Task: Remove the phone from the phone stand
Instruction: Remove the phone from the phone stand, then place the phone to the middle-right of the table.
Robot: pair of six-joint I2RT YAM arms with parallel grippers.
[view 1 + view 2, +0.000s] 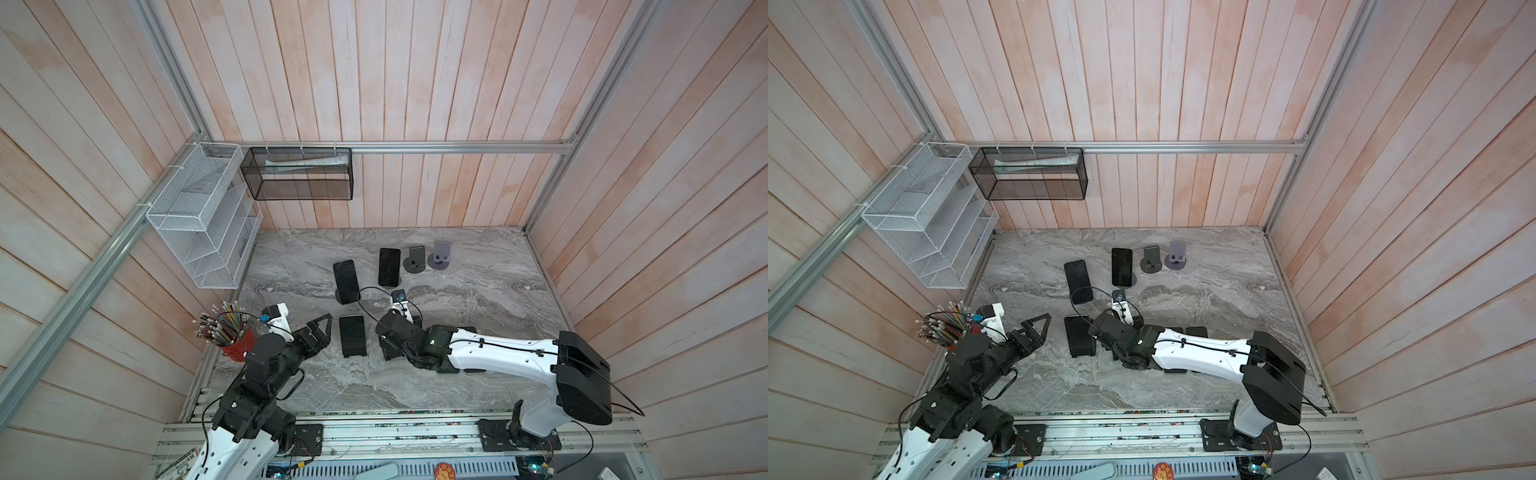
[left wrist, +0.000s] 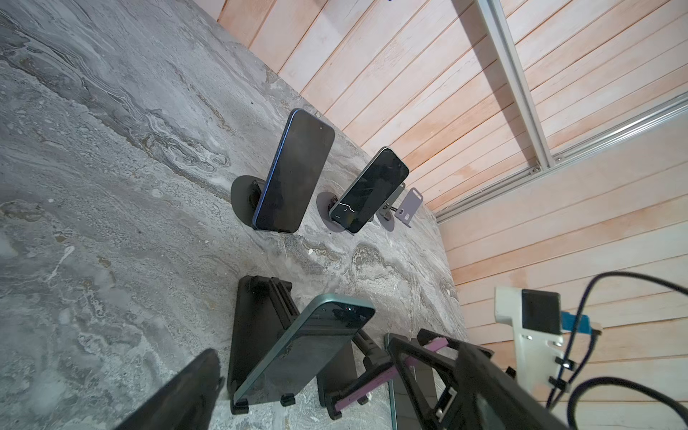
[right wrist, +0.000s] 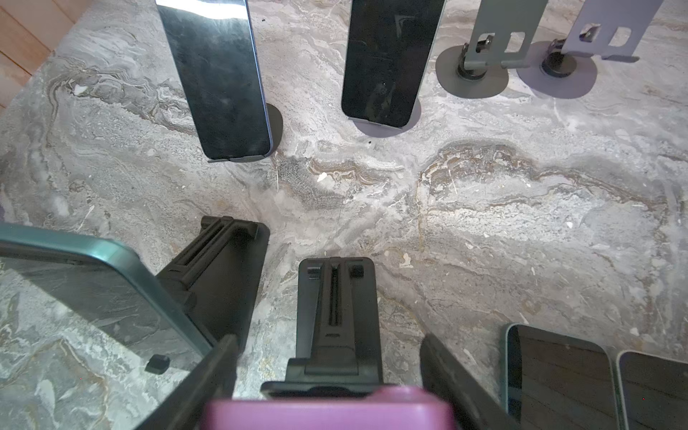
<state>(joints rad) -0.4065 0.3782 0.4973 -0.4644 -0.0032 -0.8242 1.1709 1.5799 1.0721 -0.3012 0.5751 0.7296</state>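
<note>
A purple phone leans on a black folding phone stand near the table's front middle. My right gripper is shut on the phone's top end, with one finger against each side edge. The phone's lower end sits on the stand's ledge. In the left wrist view the phone shows edge-on with a right finger against it. In both top views the right wrist hides the phone. My left gripper hangs open and empty to the left.
A teal phone on a black stand stands just left of the right gripper. Behind are two phones on round stands and two empty stands. Two phones lie flat at the right. A red pencil cup is at the front left.
</note>
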